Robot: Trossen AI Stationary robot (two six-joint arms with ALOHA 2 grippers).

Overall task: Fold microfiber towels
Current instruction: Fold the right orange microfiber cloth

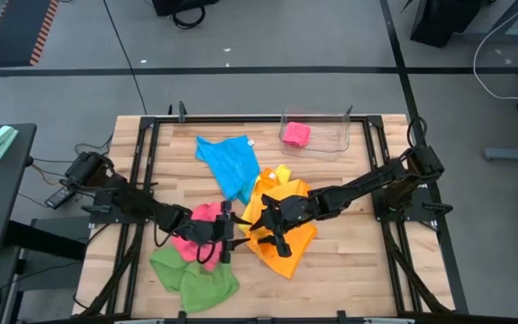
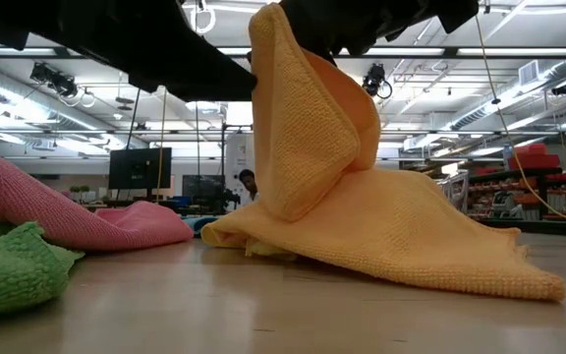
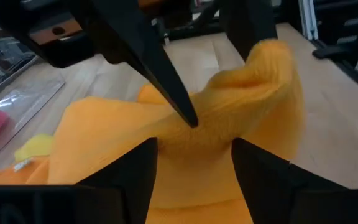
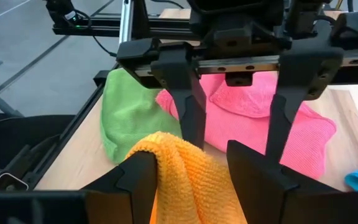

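Right gripper [image 1: 281, 236] part open around a raised fold of the orange towel [image 1: 281, 225], a bit toward the desk's near edge from centre. Right wrist view shows the fold bunched between its two dark fingers [image 4: 135, 180]; low view shows that fold pulled up into a peak, rest of the cloth draped on the wood.

Left gripper [image 1: 227, 229] sits directly opposite, fingers apart, spread on either side of the same raised fold without pinching it; in the right wrist view its fingers [image 4: 188, 115] hang down just behind the orange peak.

Pink towel [image 1: 200, 232] lies crumpled under the left arm, just beside the orange one. Green towel [image 1: 192, 277] is bunched near the desk's near-left corner, touching the pink. Yellow towel [image 1: 281, 173] pokes out from under the orange towel's far side. Blue towel [image 1: 230, 162] lies spread toward the far edge, overlapping the yellow one's edge.

Clear bin [image 1: 317, 133] sits near the far-right corner with a folded pink cloth [image 1: 296, 134] inside.
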